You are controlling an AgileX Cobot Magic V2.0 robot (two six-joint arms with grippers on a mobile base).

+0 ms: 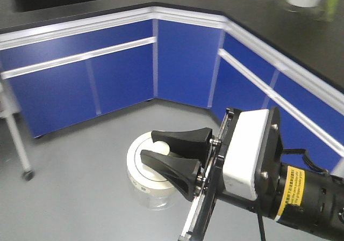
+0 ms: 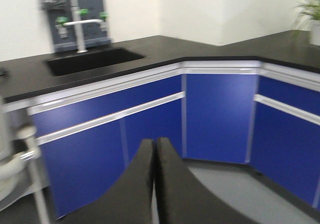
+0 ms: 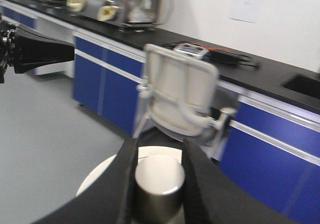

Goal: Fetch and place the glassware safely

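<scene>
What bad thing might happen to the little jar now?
The right gripper holds the jar only by the knob on its lid. If the lid is loose, the glass part might drop to the grey floor and break. The white chair stands close, so a swing might bump it.

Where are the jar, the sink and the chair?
jar point(image 1: 145, 184): front-facing view, lid's side rim.
sink point(image 2: 92, 60): left wrist view, dark basin.
chair point(image 3: 170, 89): right wrist view, its backrest.
</scene>
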